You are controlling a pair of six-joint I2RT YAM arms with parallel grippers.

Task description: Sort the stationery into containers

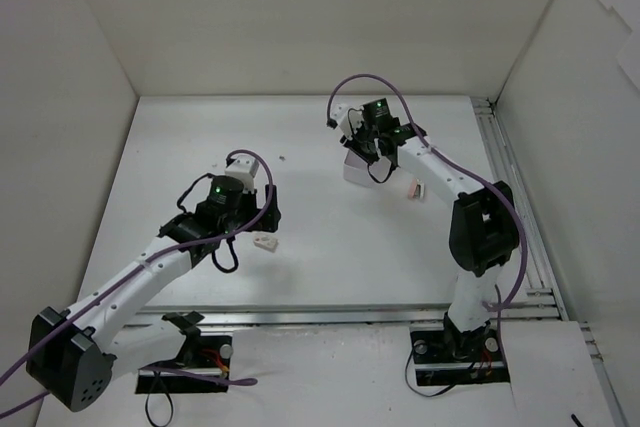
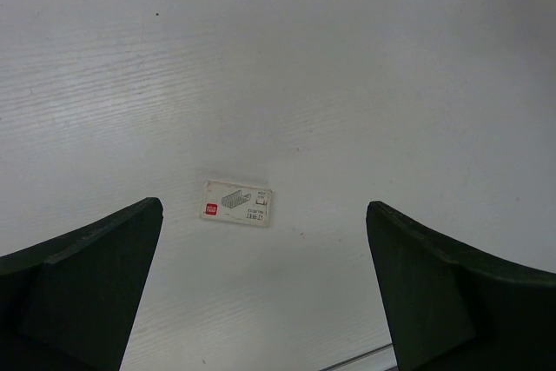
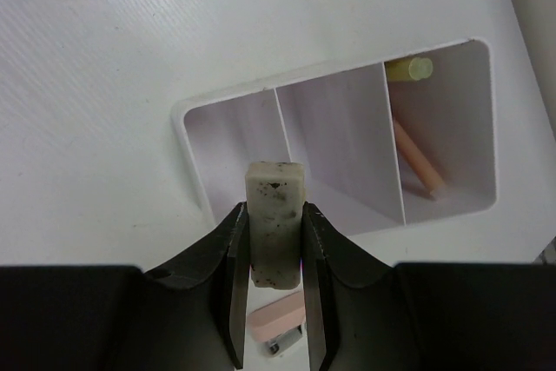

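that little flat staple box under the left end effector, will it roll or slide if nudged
Probably slides rather than rolls: the staple box is a flat rectangle lying face-up on the smooth white table. It looks low, so the open left end effector may struggle to pinch its thin edges.

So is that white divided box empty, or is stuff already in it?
Partly filled. The white divided box holds a yellow-green pen and an orange pen in one end compartment; the other two look empty where visible.
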